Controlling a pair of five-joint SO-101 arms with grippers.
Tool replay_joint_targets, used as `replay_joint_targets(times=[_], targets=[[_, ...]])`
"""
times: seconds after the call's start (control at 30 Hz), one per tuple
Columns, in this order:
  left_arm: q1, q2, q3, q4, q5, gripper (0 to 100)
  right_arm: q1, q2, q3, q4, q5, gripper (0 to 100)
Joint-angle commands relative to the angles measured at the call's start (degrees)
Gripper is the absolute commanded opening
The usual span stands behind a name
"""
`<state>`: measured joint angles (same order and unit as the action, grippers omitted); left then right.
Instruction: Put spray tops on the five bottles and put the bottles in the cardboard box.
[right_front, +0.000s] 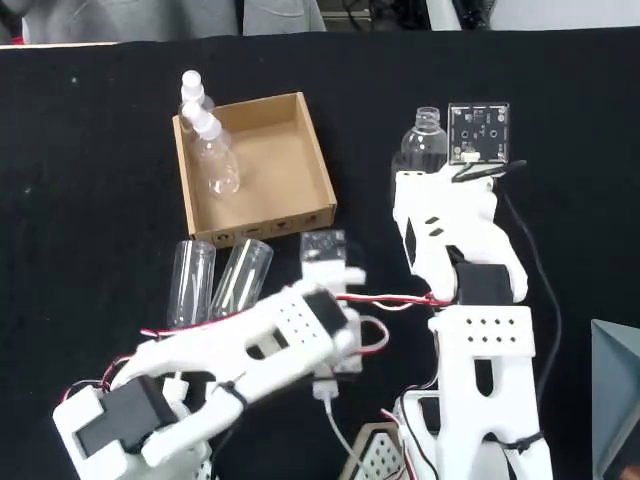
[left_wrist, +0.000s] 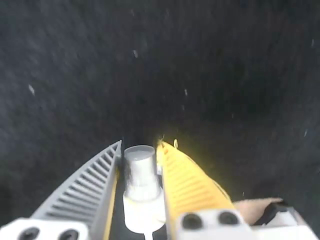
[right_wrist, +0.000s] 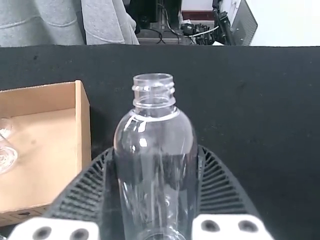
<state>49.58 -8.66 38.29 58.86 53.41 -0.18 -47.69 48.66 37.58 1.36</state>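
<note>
Nearest, the two arm bases stand along the front edge of the bench (right_front: 80, 200), with loose cables between them. A grey wedge (right_front: 618, 390) sits at the near right edge, just beside the right arm (right_front: 482, 370).

The left arm (right_front: 230, 360) lies low and stretched out, slanting from the near left corner toward the middle. The left fingers (left_wrist: 187, 185), one grey and one yellow, are closed on a spray top (left_wrist: 141, 182), gripping it from both sides over black cloth. In the high view they end well in front of the right front corner of the box (right_front: 312, 165).

Just beyond that arm, a lying bottle (right_front: 190, 282) and a second lying bottle (right_front: 243, 272) rest side by side on the cloth. Their near ends are hidden under the arm and their far ends lie close to the box's front wall.

The box stands open-topped, left of middle. A capped bottle (right_front: 220, 165) lies along its left side, and a second capped bottle (right_front: 190, 90) shows at the far left corner. Bare cardboard shows across the right half of the floor. Black cloth runs wide to the left of the box and on to the far edge.

The right arm rises upright from its base and bends forward. The right fingers (right_wrist: 220, 190) are clamped on the body of an open-necked bottle (right_wrist: 152, 145), held upright. A strip of black cloth separates this bottle from the box's right wall.
</note>
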Motion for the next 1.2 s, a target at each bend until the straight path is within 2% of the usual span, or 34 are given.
replay_joint_targets(times=[0.0, 0.1, 0.33, 0.5, 0.57, 1.17], targets=[[-6.73, -0.53, -4.79, 0.70, -2.99, 3, 1.14, -2.42, -4.70, -1.85, 0.00, 9.3], [-10.33, 0.00, -5.85, 0.70, -2.99, 3, 1.14, -2.42, -4.70, -1.85, 0.00, 9.3], [-13.85, 0.09, -5.14, -1.32, -2.73, 4, 1.23, -2.42, -4.70, -1.85, 0.00, 9.3], [-14.46, 2.55, -5.32, -1.23, -2.46, 17, 1.32, -2.42, -4.70, -1.85, 0.00, 9.3], [-14.29, 4.48, -5.76, -1.14, -1.67, 19, 1.32, -2.42, -4.70, -1.85, 0.00, 9.3], [-12.35, 8.79, -7.96, -0.88, 2.11, 3, 1.49, -2.42, -4.70, -1.85, 0.09, 9.3]])
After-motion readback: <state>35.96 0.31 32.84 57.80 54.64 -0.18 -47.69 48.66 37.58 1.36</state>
